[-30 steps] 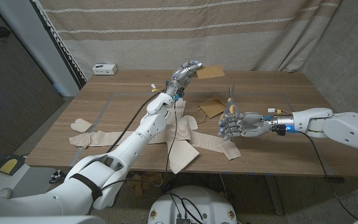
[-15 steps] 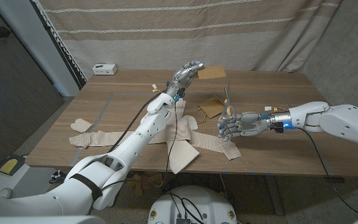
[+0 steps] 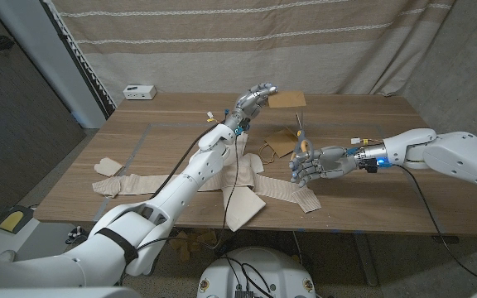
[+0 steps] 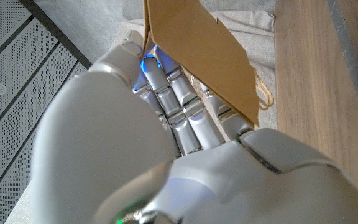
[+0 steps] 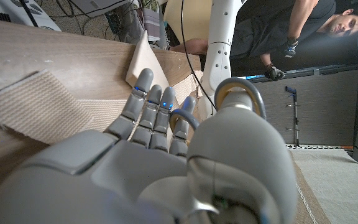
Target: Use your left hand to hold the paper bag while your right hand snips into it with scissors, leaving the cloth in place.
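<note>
The wooden table [image 3: 371,178] shows bare board to the right of the cloth [image 3: 247,186] and along its far edge; the cloth itself spreads over the near middle, one flap hanging off the near edge. A scrap of the same cloth [image 3: 108,167] lies at the table's left edge, and a small white box [image 3: 139,91] sits at the far left corner.

The left hand [image 3: 255,98] is raised above the far side of the table, beyond the cloth, fingers closed on the edge of a paper bag [image 3: 287,98] that sticks out flat to its right. In the left wrist view the fingers [image 4: 185,112] press against the bag's brown face [image 4: 197,50], rope handle hanging at its lower edge.

A second brown paper bag [image 3: 281,141] with a rope handle lies on the table just beyond the cloth.

The right hand [image 3: 311,163] hovers over the cloth's right end, fingers curled in, gripping scissors [image 3: 302,136] with blades pointing up. The right wrist view shows a scissor ring [image 5: 238,93] by the thumb.

Whether either bag holds anything cannot be told.
</note>
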